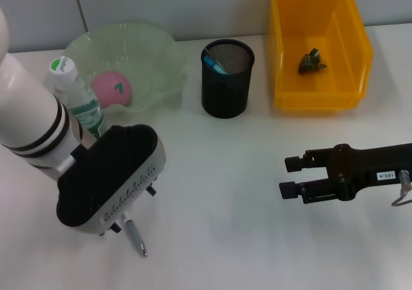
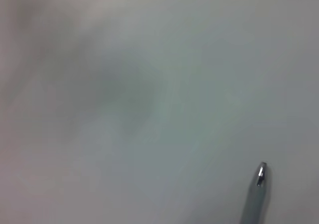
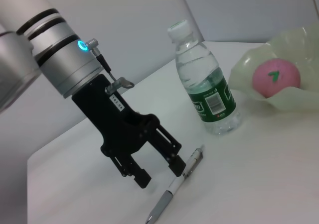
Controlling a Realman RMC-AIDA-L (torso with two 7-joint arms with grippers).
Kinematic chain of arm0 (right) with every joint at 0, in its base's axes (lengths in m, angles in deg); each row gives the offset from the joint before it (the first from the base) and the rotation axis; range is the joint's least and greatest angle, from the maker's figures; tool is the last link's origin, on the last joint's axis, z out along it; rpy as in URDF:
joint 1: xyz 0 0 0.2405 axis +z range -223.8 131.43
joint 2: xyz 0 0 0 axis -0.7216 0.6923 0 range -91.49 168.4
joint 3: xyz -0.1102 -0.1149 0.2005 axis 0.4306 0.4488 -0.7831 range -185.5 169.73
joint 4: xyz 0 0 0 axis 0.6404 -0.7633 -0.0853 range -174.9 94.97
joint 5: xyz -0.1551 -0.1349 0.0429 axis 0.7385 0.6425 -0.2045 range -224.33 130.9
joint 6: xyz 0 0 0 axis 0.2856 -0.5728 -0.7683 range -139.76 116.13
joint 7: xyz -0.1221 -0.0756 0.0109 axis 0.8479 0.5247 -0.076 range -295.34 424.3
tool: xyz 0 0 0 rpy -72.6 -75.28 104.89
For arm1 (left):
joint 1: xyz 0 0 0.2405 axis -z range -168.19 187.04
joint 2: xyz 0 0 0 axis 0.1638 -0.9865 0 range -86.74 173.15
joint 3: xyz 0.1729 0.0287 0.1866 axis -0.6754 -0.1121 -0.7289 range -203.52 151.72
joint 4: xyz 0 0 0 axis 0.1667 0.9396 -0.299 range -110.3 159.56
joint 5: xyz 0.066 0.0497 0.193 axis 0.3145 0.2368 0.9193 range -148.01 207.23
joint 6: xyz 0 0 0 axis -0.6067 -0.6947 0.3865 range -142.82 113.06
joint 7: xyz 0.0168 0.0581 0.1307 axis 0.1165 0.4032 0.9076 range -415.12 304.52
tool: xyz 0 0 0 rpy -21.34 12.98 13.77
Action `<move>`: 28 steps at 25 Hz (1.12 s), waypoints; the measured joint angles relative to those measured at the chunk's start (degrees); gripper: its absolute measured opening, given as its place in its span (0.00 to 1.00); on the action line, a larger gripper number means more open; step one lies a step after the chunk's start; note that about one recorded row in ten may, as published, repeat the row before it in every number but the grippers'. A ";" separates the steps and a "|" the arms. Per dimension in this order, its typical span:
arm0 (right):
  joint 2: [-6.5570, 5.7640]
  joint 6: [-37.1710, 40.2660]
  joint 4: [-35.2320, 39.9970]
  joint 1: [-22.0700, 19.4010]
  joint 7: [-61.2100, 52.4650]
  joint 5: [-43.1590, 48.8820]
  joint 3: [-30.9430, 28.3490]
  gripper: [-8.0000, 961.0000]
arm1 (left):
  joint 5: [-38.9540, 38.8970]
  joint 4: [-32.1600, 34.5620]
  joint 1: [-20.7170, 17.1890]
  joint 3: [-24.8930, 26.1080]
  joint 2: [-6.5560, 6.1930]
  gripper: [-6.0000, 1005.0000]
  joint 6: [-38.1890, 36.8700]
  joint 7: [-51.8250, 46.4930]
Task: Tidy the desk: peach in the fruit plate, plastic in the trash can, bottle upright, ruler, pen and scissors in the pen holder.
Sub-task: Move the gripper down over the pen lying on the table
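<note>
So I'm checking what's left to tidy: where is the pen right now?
The silver-tipped pen lies on the white desk at the robot's left front, at the open left pincer, in front of the upright clear water bottle.

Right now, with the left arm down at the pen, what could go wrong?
1. The left pincer stands open, with one finger beside the pen rather than astride it; closing now might push the pen away.
2. The bottle stands upright close behind the arm; a careless lift could knock it over.
</note>
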 joint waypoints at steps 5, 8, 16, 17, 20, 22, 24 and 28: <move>0.01 -0.88 -0.46 -0.01 -0.23 0.00 -0.08 0.79 | 0.99 -0.37 0.07 -1.60 -0.03 0.81 -0.52 0.63; 0.06 -1.14 -0.49 0.10 -0.35 0.00 -0.08 0.79 | 1.49 -0.85 0.29 -2.83 -0.05 0.81 -0.56 0.73; 0.08 -1.71 -0.50 0.30 -0.38 -0.01 -0.06 0.79 | 2.21 -2.69 2.07 -5.08 -0.05 0.78 0.05 1.23; 0.07 -1.72 -0.50 0.30 -0.39 -0.03 -0.06 0.79 | 2.21 -2.69 2.07 -5.08 -0.05 0.77 0.05 1.23; -0.01 -1.72 -0.50 0.29 -0.45 -0.07 -0.06 0.79 | 2.73 -4.60 3.58 -6.40 0.03 0.73 0.26 1.31; -0.04 -1.72 -0.50 0.31 -0.47 -0.07 -0.06 0.79 | 2.68 -5.19 3.98 -6.57 0.05 0.72 0.33 1.35; -0.05 -1.72 -0.49 0.36 -0.49 -0.07 -0.06 0.79 | 2.57 -6.43 4.63 -7.02 0.15 0.70 0.69 1.91; -0.01 -1.71 -0.49 0.39 -0.51 -0.07 -0.06 0.79 | 2.72 -6.93 4.81 -8.35 0.18 0.69 1.26 2.04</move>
